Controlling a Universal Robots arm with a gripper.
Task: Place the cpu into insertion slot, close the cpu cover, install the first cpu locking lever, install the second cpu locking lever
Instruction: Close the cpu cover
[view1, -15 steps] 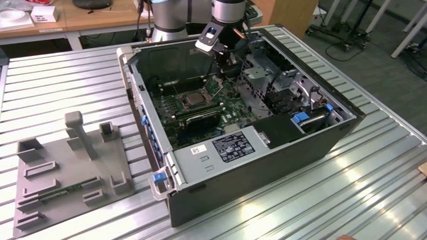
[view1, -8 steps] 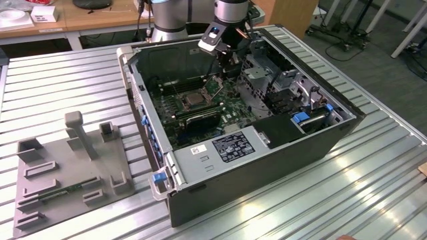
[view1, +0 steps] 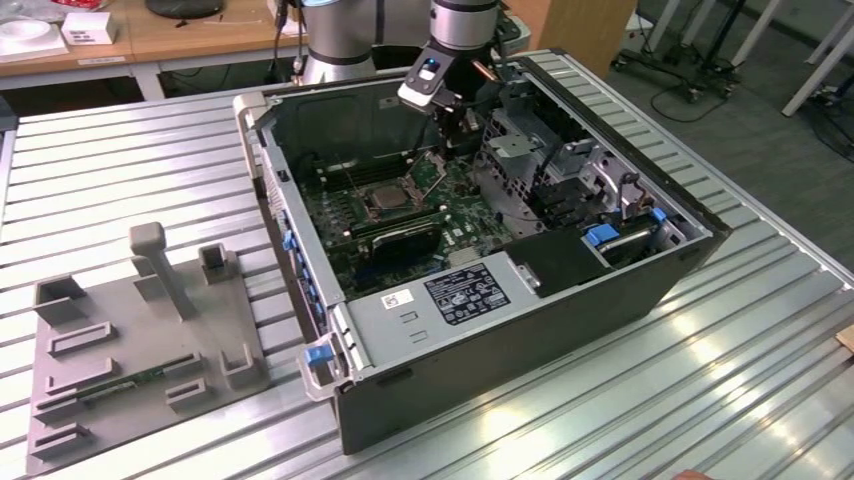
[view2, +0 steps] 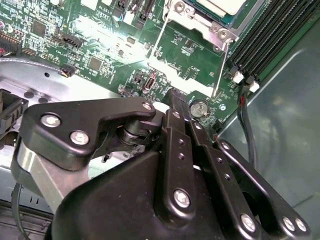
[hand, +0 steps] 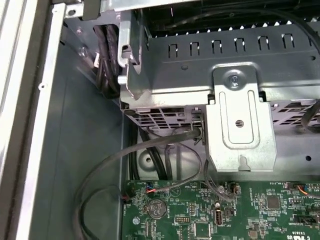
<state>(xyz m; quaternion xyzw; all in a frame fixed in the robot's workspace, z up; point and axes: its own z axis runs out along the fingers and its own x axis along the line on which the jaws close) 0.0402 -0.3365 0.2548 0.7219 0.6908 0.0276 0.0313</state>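
The open computer case (view1: 561, 300) lies on its side with the green board facing up. In the exterior view the insertion slot (view1: 383, 195) is the silver-rimmed square in the middle of the board. In the second wrist view the cpu (view2: 227, 4) shows its pale face inside the slot, and the silvery cpu cover (view2: 200, 21) stands open beside it. Two thin locking levers (view2: 220, 67) (view2: 159, 36) stick out from the socket, unlatched. My gripper (view1: 451, 122) (view2: 174, 97) hovers over the board just beyond the lever ends, shut and holding nothing.
Long black memory slots (view2: 270, 40) run beside the socket. A round coin battery (view2: 200, 107) sits close to the gripper tip. A metal drive cage (hand: 225, 75) and loose black cables (hand: 150, 150) crowd the case's far end. A grey fixture plate (view1: 134, 340) lies on the slatted table.
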